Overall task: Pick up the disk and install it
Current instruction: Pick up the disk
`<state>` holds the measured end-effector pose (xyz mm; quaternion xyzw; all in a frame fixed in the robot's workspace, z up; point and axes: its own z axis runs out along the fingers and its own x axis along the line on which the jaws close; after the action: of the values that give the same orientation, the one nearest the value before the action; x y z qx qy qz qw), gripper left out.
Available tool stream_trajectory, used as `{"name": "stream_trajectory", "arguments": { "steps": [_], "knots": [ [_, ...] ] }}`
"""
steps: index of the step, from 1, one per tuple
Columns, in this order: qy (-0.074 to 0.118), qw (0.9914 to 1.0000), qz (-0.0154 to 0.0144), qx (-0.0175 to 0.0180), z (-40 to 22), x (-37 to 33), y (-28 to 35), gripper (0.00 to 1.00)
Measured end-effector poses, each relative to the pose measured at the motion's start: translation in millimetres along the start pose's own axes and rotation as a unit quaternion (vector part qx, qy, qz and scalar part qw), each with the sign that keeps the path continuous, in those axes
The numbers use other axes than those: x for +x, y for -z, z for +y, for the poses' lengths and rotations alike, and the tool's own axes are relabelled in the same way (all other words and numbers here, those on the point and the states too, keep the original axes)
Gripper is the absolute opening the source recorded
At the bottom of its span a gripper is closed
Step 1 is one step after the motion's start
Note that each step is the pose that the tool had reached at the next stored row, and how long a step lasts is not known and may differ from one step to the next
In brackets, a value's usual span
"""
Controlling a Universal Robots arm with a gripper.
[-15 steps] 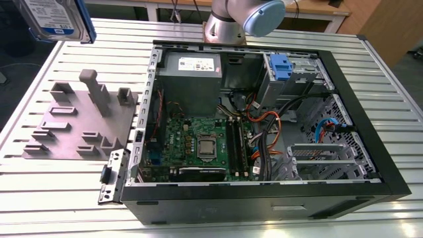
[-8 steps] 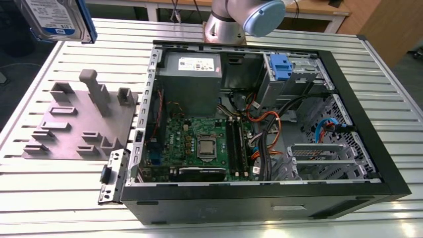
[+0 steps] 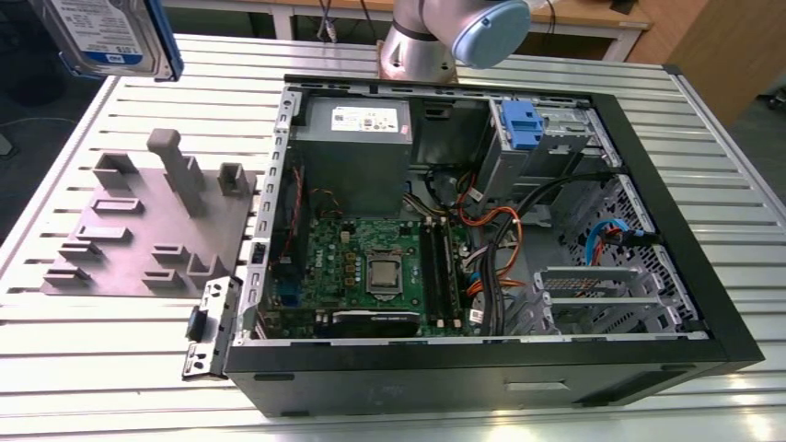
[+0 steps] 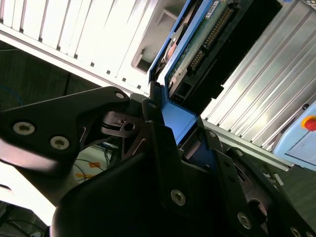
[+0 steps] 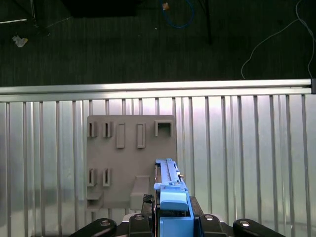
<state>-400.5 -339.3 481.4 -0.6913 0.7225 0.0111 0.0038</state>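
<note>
Disk [image 3: 109,32] hanging high above the worktop [image 3: 123,322]
The tool [image 5: 173,222] is clamping its blue frame, with the disk edge-on above the grey fixture [image 5: 131,148].

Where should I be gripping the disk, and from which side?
Probably the blue carrier frame at one end, approached end-on, pinching across the thin flat body of the disk. The claw holds it that way now, above the grey fixture plate.

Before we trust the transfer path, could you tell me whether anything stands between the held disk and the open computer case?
Nothing visible does. The disk, clamped in the gripper, hangs over the grey fixture plate beside the open computer case, with only free air between them. Inside, cables lie close to the drive cage.
</note>
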Motion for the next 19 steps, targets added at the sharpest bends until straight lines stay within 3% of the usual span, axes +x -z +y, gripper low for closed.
{"name": "stream_trajectory", "arguments": {
  "steps": [7, 19],
  "knots": [
    [0.0, 1.0, 0.0, 0.0001, -0.9, 5.6, 0.1, 0.37],
    [0.0, 1.0, 0.0, 0.0, -1.0, 6.0, 1.5, 0.37]
  ]
}}
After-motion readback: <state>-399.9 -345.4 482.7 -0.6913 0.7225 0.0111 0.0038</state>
